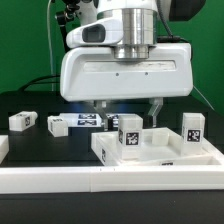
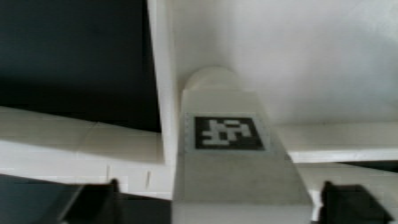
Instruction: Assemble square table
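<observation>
The white square tabletop (image 1: pixel 160 152) with its raised rim lies at the front right. A white tagged leg (image 1: pixel 128 135) stands upright on it near the corner toward the exterior view's left. My gripper (image 1: pixel 128 110) hangs just above this leg, open, with one finger on each side. In the wrist view the leg (image 2: pixel 222 120) runs between the dark fingertips (image 2: pixel 89 203), with gaps on both sides; the gripper (image 2: pixel 217 208) holds nothing. A second leg (image 1: pixel 191 127) stands at the tabletop's right side. Two more legs (image 1: pixel 22 121) (image 1: pixel 57 124) lie on the black surface at the left.
The marker board (image 1: pixel 88 121) lies flat behind the tabletop, partly hidden by the gripper. A long white rail (image 1: pixel 90 182) runs along the front edge of the black surface. A green wall stands behind.
</observation>
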Controlling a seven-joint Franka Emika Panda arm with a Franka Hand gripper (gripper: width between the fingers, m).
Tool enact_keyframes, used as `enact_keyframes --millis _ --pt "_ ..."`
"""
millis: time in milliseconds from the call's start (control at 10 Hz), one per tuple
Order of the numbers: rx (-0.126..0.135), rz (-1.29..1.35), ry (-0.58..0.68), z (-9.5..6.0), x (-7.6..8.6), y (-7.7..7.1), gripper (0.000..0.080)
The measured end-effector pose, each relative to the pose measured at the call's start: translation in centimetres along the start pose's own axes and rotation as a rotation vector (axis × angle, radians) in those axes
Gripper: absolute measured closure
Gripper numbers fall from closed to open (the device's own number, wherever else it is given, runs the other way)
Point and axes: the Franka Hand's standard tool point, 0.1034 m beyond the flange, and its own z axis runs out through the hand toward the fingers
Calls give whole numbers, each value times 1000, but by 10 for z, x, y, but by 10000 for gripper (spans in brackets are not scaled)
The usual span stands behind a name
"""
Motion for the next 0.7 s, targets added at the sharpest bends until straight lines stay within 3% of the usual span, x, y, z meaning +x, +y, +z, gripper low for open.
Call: enact_keyframes --millis 100,200,700 --pt "0 15 0 0 0 0 418" --pt "0 14 0 0 0 0 510" --pt "10 312 2 1 -1 1 510"
